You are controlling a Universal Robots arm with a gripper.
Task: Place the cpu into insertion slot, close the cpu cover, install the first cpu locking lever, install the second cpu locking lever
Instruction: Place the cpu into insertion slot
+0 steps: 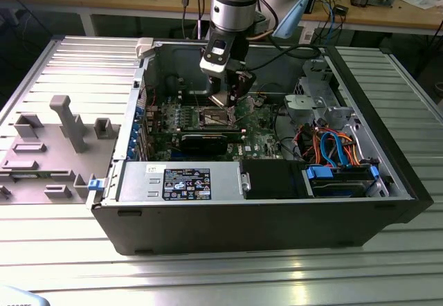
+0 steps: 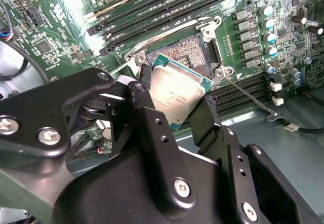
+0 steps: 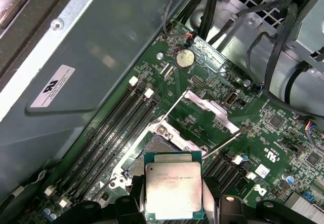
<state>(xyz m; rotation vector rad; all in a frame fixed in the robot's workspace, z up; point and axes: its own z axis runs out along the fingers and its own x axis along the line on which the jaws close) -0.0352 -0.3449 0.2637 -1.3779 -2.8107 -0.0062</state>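
The black end effector (image 2: 172, 103) clamps the flat silvery-tan square cpu (image 2: 178, 89) by opposite edges. The chip is probably light, rigid and fragile.

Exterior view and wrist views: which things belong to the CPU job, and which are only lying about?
Job: gripper, holding the cpu; insertion slot; cpu cover, open; locking lever.
Lying about: power-supply box; coin battery; grey fixtures beside the case.
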